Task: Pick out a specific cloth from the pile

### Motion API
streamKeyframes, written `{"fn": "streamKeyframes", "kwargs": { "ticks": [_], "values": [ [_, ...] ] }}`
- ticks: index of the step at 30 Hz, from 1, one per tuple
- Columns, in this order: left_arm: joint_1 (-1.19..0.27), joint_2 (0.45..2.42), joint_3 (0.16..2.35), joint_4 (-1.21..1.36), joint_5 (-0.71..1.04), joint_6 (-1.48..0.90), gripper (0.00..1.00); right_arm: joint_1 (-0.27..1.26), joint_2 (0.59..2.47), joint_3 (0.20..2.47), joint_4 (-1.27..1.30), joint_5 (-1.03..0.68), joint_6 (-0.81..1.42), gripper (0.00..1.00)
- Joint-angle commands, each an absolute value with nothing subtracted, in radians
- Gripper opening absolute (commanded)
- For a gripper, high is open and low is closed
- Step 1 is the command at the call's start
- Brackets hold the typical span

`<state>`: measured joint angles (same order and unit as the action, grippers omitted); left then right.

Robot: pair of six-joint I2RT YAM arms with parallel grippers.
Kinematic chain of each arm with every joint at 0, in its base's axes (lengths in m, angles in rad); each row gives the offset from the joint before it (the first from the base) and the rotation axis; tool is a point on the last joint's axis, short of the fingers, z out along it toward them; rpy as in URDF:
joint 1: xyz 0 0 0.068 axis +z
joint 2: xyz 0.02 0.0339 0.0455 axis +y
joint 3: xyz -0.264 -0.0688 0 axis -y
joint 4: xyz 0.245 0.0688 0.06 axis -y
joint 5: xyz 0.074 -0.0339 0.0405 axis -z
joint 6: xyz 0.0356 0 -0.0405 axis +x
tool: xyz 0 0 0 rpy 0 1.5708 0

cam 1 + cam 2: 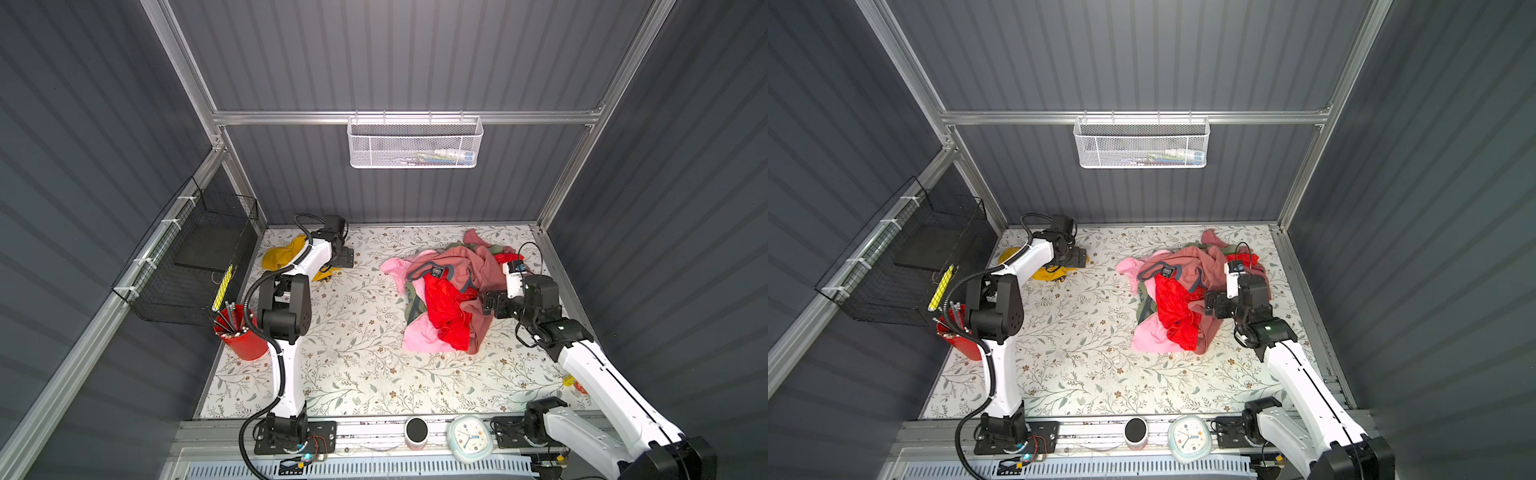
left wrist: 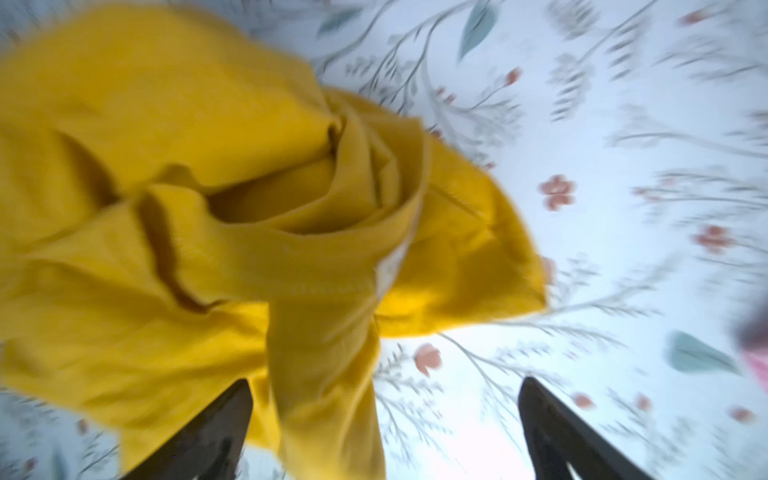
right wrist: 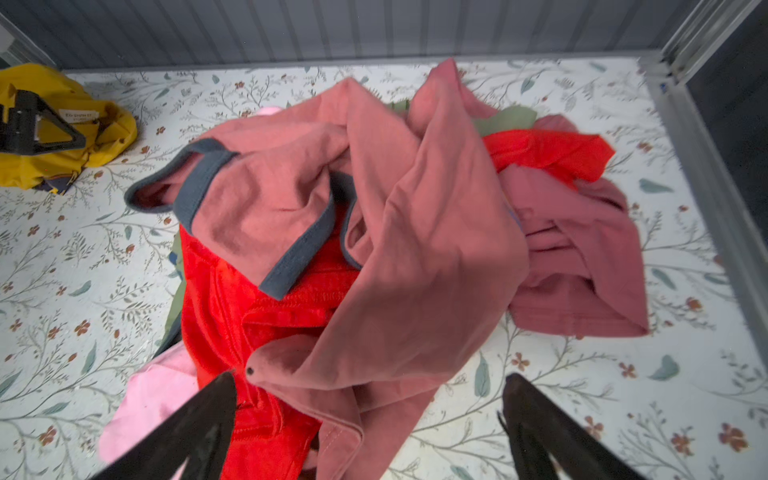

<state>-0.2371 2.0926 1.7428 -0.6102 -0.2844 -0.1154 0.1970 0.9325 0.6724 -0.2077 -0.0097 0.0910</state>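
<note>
The cloth (image 1: 277, 258) lies crumpled at the far left corner of the tabletop (image 1: 353, 374). It is well apart from the pile (image 1: 449, 291), which sits on the right half. The left jaws stand wide over the cloth and grip nothing. In the blurred left wrist view a yellow fold runs up between them, close by one jaw and clear of the other. The right jaws are also wide and empty at the pile's near right edge, with dusty rose fabric between them, far from the cloth.
</note>
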Motion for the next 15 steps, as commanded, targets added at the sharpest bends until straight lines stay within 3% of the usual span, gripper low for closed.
{"fn": "streamKeyframes", "kwargs": {
  "ticks": [1, 8, 15],
  "values": [
    [-0.28, 1.947, 1.646, -0.556, -0.35, -0.094, 1.0, 0.185, 0.88, 0.606, -0.08, 0.098, 0.039, 0.99],
    [-0.298, 1.578, 1.111, -0.169, -0.436, -0.099, 1.0, 0.144, 0.833, 0.32, 0.426, 0.195, -0.018, 0.99],
    [-0.298, 1.411, 0.681, 0.241, -0.585, 0.001, 1.0, 0.083, 1.056, 0.191, 0.83, 0.214, -0.017, 0.99]
  ]
}}
